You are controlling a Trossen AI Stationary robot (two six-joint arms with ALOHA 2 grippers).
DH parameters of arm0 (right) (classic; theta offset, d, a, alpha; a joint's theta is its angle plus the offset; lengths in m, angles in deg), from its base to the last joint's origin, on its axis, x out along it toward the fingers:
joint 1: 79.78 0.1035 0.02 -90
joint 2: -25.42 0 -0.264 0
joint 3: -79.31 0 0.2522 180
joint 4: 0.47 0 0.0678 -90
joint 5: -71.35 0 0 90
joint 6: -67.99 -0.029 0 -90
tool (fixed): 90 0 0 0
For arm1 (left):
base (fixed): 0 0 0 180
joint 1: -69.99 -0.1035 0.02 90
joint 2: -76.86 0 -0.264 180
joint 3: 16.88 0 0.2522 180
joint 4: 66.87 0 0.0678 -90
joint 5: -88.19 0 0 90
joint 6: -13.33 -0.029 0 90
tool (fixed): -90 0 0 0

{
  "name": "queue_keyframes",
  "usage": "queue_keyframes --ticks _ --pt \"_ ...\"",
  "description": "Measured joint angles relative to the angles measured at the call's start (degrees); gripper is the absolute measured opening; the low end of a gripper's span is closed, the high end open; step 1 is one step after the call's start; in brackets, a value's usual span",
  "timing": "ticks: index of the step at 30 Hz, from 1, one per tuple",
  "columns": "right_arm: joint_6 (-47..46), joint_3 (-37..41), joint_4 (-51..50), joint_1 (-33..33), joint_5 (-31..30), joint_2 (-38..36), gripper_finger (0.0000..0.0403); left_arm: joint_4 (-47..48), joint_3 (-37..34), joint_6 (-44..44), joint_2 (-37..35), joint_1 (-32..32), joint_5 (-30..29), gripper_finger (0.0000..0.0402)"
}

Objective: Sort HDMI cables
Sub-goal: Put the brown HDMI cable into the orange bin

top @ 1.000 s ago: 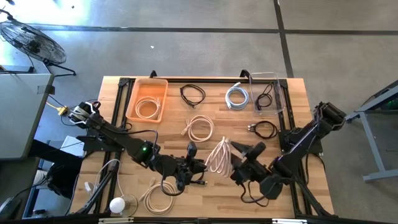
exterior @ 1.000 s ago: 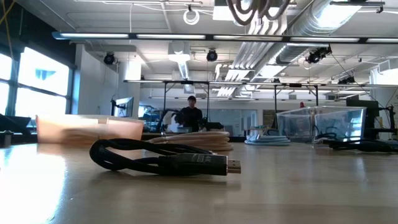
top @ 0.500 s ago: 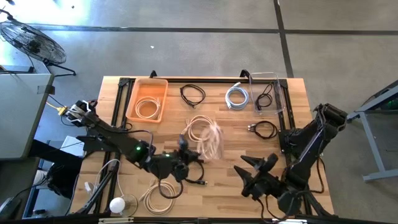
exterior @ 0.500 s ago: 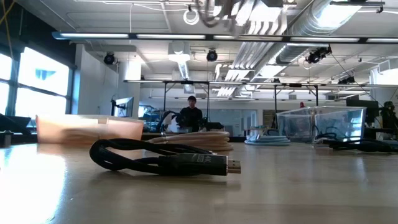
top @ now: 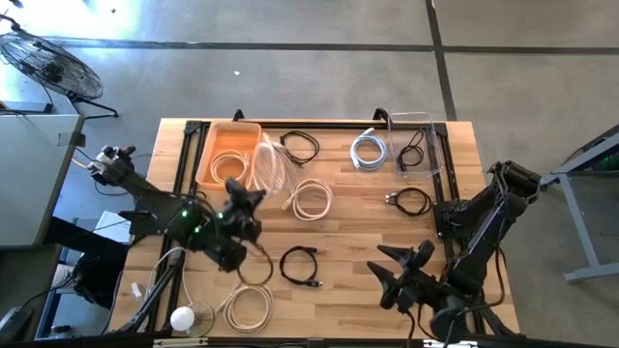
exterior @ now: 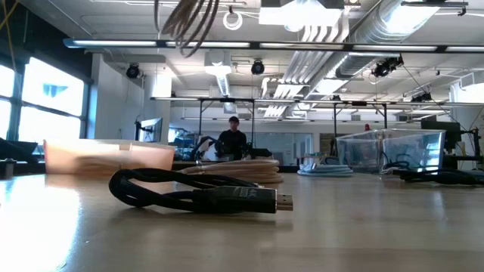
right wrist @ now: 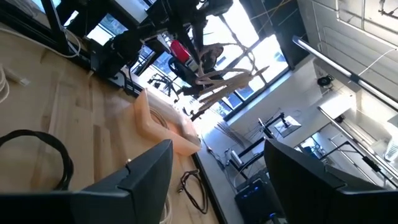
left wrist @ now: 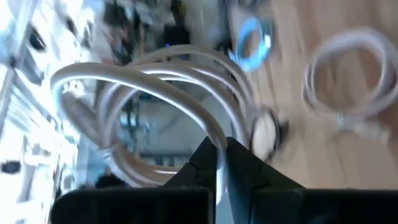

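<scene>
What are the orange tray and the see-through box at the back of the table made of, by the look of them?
The orange tray looks like matte, slightly translucent plastic: an even peach colour with thin moulded walls. The see-through box seems to be clear hard plastic or acrylic: the black cable inside shows through its glossy walls. Glass cannot be ruled out.

Cables counted in the high view: four black cables [top: 300, 147], four cream cables [top: 311, 199], one light-blue cable [top: 368, 151]. Containers: one orange tray [top: 205, 155], one clear bin [top: 433, 145]. Robot arms: two.
</scene>
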Motion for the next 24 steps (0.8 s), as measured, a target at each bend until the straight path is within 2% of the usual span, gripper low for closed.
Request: queue_keyframes --ticks 6,10,17,24 --pt "-4.3 0.0 -3.5 0.0 0.2 0.0 0.0245 22.0 0.0 18.9 -2.7 -6.2 8.4 0.0007" --pt "-4.3 0.1 -3.7 0.0 0.5 0.0 0.0245 30.6 -0.1 26.3 -2.9 -11.2 13.2 0.0007" --pt "-8.8 0.1 -7.1 -1.2 2.9 0.0 0.0245 30.3 -0.2 23.5 -2.7 -21.3 23.0 0.0007" --pt "-16.6 0.1 -13.9 -3.7 11.7 0.0 0.0245 30.3 -0.2 20.0 -2.6 -31.4 28.7 0.0007"
